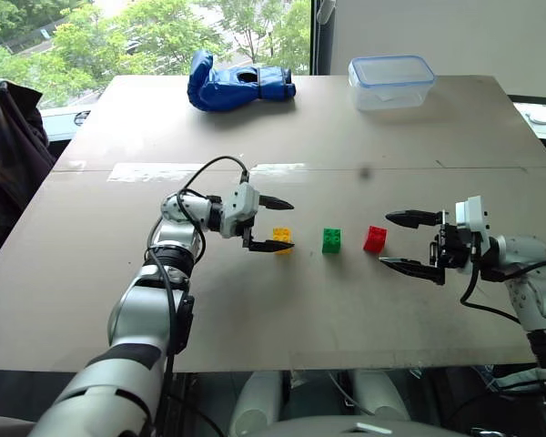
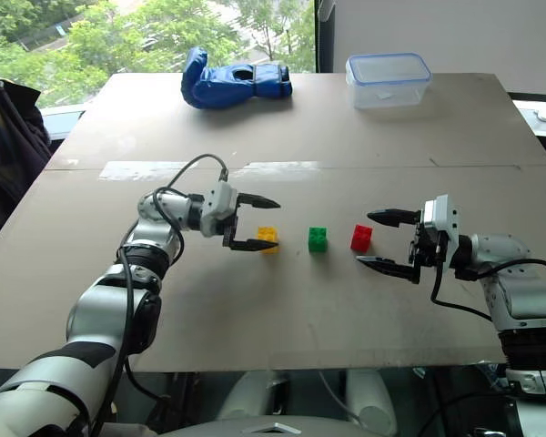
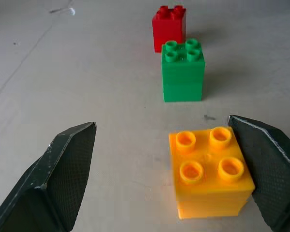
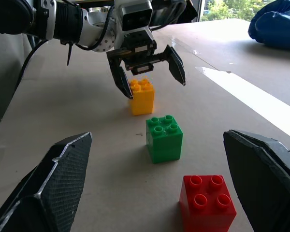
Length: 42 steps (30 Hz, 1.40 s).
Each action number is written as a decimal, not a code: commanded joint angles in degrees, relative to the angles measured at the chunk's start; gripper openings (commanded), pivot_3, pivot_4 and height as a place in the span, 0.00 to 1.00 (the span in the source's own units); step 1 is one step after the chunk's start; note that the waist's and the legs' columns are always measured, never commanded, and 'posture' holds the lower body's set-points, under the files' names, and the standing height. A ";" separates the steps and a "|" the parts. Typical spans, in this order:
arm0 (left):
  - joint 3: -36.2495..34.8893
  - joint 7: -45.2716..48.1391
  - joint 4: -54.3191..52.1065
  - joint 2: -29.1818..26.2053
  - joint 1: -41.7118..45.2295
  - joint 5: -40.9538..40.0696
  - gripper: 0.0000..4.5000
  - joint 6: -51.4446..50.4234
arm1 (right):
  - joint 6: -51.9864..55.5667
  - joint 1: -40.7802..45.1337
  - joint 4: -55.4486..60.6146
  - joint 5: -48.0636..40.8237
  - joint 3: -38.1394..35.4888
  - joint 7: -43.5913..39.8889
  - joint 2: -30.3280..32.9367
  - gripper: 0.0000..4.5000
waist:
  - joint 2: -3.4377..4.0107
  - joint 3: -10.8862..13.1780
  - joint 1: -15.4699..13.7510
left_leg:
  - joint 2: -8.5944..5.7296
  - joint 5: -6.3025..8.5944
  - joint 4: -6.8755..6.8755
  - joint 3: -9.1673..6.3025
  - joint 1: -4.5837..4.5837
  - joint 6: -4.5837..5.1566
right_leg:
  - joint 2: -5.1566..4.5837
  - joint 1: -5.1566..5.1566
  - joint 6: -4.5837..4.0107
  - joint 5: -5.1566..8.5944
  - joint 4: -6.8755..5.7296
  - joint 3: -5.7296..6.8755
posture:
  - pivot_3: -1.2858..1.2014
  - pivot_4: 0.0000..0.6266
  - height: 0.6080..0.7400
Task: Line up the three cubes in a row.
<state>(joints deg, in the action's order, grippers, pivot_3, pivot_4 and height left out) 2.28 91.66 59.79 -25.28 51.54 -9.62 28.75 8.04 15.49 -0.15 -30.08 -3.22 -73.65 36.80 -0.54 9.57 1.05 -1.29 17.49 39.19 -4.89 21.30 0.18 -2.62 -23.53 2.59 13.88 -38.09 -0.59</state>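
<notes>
Cubes look lined up mid-table: yellow cube [image 1: 282,239], green cube [image 1: 331,240] at its 3 o'clock, red cube [image 1: 375,238] further on. Left gripper [image 1: 275,223] spread wide, hanging over yellow, nothing held. Right gripper [image 1: 409,243] spread, empty, at red's 3 o'clock. Prob release/check step; next: back both arms off w/o nudging.

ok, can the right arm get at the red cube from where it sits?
Probably yes. The right gripper is open and faces the red cube across bare table. The green cube stands apart on the far side.
</notes>
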 commanded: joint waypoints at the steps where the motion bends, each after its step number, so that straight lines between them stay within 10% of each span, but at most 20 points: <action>1: 1.36 0.84 -13.70 -3.87 -2.32 -7.69 0.99 -7.46 | -1.05 0.81 -0.65 0.82 -0.28 -0.60 0.59 1.00 | 0.00 0.00 0.13 | 0.01 0.00 0.00 0.00 0.00 -0.01 | 0.00 -0.01 0.00 0.00 0.00 -0.01 | 0.52 0.24 1.00; 20: -11.70 -14.58 -77.40 -23.43 -42.08 -23.55 0.99 -43.50 | -11.72 15.27 -26.40 12.77 7.12 -6.82 -1.50 1.00 | 0.16 0.12 1.11 | 0.44 0.02 -0.14 0.22 -0.13 0.01 | 0.04 -0.05 -0.01 0.00 0.05 -0.28 | 0.52 0.24 1.00; 42: -25.42 -22.30 -92.56 -26.87 -58.91 -30.98 0.99 -52.16 | -26.88 25.92 -46.98 17.42 13.37 -18.85 -7.59 1.00 | 0.23 0.17 1.22 | 0.46 -0.03 -0.37 0.42 -0.28 -0.09 | 0.01 -0.03 -0.04 0.00 0.12 -0.40 | 0.52 0.24 1.00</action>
<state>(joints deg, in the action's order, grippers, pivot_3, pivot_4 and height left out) -21.90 69.62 -30.98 -51.61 -7.09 -39.53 -23.63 -16.88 40.04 -47.36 -11.97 9.98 -88.56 28.96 -0.32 9.74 2.27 -0.83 17.46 38.81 -4.45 20.99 0.09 -2.61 -23.56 2.54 13.87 -37.97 -1.03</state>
